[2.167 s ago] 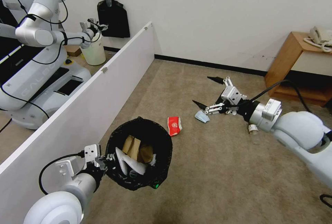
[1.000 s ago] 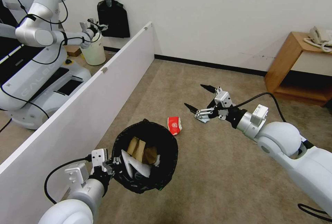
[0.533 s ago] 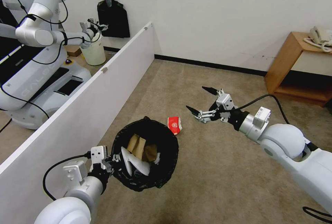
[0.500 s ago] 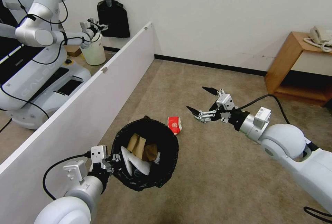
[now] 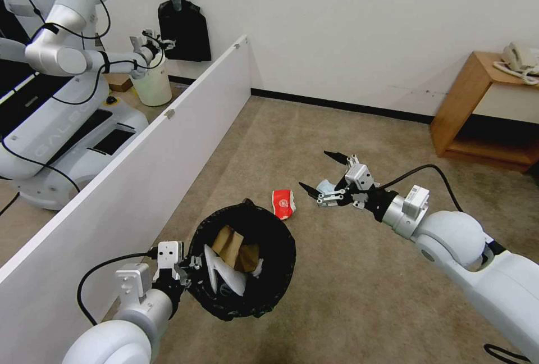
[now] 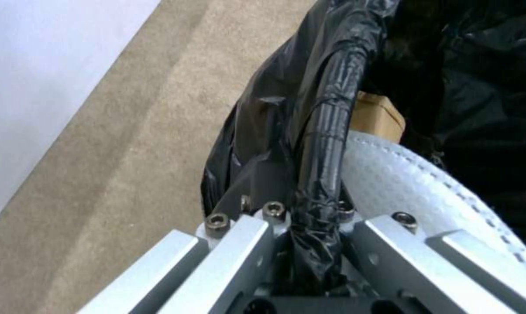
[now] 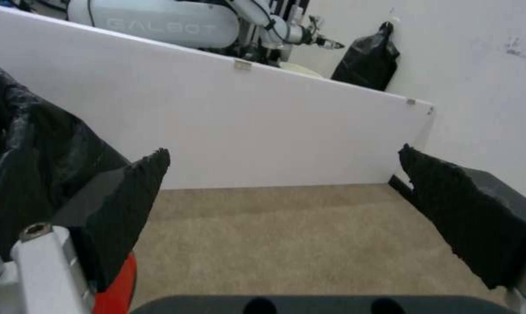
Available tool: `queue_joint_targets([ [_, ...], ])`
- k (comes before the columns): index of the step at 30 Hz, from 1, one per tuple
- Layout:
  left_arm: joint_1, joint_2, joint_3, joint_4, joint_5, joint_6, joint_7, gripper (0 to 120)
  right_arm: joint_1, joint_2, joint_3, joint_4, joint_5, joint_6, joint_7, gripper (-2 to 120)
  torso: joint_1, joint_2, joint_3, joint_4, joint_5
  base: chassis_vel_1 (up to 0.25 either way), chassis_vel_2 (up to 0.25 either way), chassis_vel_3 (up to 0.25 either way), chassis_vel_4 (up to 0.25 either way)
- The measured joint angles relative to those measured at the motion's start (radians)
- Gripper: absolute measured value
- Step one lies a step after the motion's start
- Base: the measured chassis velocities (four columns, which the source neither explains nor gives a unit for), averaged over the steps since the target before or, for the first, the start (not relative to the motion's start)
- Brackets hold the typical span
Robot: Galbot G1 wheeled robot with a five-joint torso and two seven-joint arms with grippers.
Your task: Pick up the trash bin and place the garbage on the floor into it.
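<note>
Closest to me, my left gripper (image 5: 188,267) is clamped on the rim of the bin (image 5: 242,267), holding it just above the carpet (image 5: 337,285) near the white partition (image 5: 140,184). In the left wrist view the black bag (image 6: 327,131) bunches between the metal fingers (image 6: 239,257), pinched tight. Inside the bin I can see a white slipper (image 5: 222,265) and brown cardboard (image 5: 230,243) lying against each other. Just past the bin's far rim a crushed red can (image 5: 283,204) lies on the carpet, close to the bin but apart from it. Beyond that, my right gripper (image 5: 324,173) hangs well above the floor with its black-tipped fingers (image 7: 472,213) spread wide and nothing between them. A light-blue mask (image 5: 325,186) shows right by the fingers; I can't tell whether it touches them. Farther off, the black baseboard (image 5: 337,104) runs along the wall, with a wooden stand (image 5: 477,105) at the right.
</note>
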Motion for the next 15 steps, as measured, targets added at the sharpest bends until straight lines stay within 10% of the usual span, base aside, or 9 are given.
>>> queue_joint_targets([
  [15, -0.038, 0.021, 0.009, 0.030, -0.030, -0.002, -0.002, 0, 0.058, 0.007, -0.031, -0.037, 0.020, -0.006, -0.002, 100, 0.000, 0.000, 0.000, 0.0003, 0.0002, 0.000, 0.000, 0.000, 0.000],
])
